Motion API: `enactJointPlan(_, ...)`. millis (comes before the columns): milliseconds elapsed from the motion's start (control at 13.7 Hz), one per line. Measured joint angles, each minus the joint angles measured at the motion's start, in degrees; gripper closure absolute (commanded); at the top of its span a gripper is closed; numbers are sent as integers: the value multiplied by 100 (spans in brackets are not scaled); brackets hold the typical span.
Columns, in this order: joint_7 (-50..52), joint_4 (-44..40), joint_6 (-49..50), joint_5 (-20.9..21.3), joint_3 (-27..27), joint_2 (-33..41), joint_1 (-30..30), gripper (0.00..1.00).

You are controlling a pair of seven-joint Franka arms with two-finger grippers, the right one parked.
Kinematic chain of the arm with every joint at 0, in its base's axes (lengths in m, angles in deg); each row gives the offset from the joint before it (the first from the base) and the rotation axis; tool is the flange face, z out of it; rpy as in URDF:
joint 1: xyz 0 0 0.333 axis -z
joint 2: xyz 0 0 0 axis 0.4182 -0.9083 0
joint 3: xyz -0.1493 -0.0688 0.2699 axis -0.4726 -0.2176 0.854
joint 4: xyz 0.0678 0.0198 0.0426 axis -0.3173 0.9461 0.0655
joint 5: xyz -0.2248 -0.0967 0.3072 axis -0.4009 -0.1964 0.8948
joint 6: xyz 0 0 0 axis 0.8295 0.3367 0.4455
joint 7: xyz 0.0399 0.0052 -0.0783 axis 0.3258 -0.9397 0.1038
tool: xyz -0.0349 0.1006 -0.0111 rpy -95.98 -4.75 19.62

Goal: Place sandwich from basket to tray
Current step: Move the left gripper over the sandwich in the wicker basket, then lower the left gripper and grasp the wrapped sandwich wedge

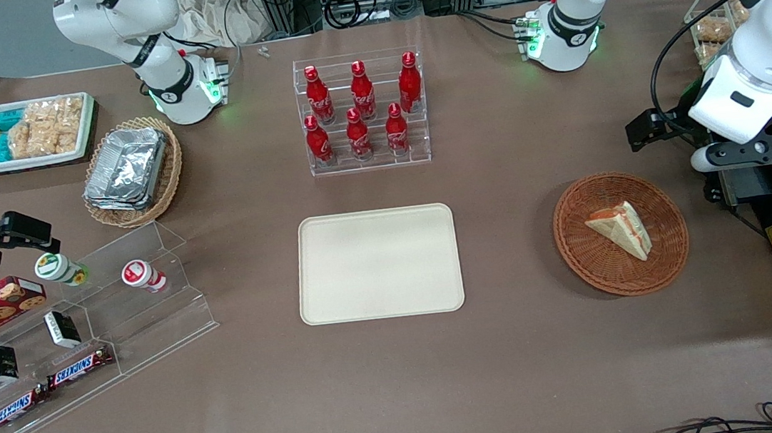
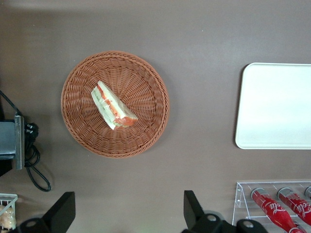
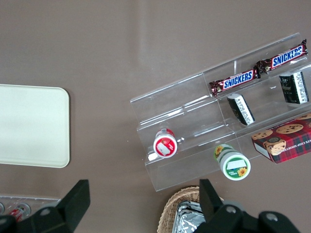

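Below the spread-fingered gripper [image 2: 127, 216], sandwich [image 2: 113, 106] in basket [image 2: 146, 87].

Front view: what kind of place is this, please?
Probably a robotics lab staged as a snack counter: cola bottles in a clear rack, a sandwich in a basket, and an open gripper above the table.

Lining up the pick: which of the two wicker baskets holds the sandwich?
The reddish-brown round basket toward the working arm's end holds the sandwich; the tan basket holds foil trays. The open pincer hangs above it.
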Motion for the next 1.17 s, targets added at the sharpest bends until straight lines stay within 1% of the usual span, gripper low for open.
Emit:
enactJointPlan(293, 33, 2, 199, 8, 103, -7, -10, 0)
enactJointPlan(512, 531, 32, 197, -148, 377, -114, -122, 0)
enactJointPlan(659, 1025, 208, 64, -178, 450, -203, -200, 0)
enactJointPlan(878, 1978, 964, -890, -136, 450, -300, -196, 0)
enactJointPlan(1171, 2564, 2241, -2431, -58, 456, -358, -196, 0)
